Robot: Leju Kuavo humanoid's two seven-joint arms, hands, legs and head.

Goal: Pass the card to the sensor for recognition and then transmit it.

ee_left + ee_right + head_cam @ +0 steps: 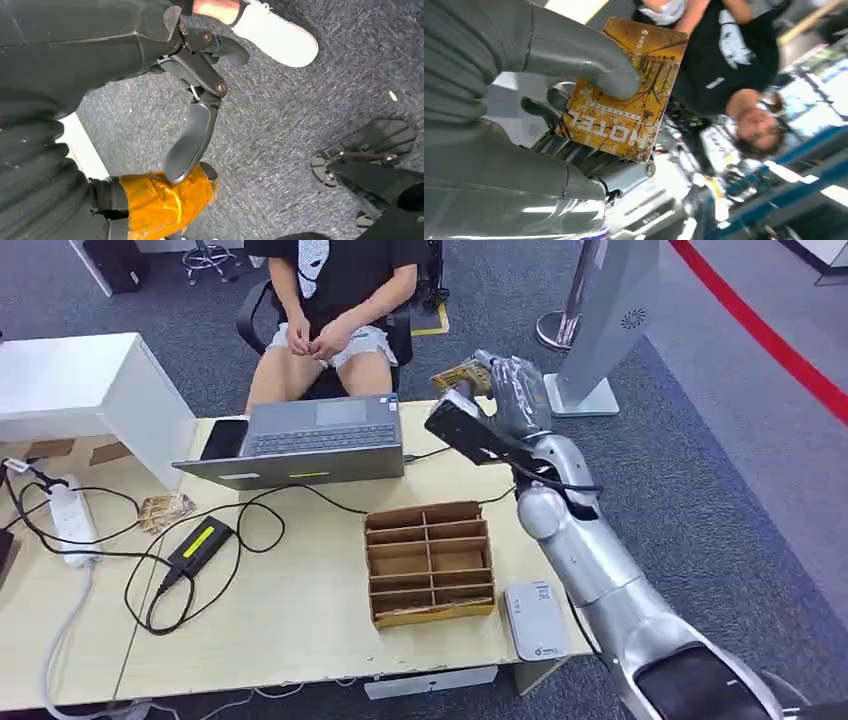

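- Grey carpet all round, and your pale wooden table carries the clutter: going from the left, a white power strip, a black charger, an open laptop, a cardboard divider tray, then the white sensor flat at the near right corner.
- Your left hand hangs low over the carpet, well away from the action; its fingers are apart and it holds nothing.
- Over on the right, your right hand is up past the table's far right corner, thumb pressed on the card, pinching it firmly. The card reads "HOTEL", yellow-brown.
- Key relation for you: the sensor lies well apart from the card, back toward the robot's body and lower, beside the forearm. I'd judge the arm must draw in and bring the card's flat face down over it.
- A seated person waits behind the laptop, likely the one to receive the card afterwards.
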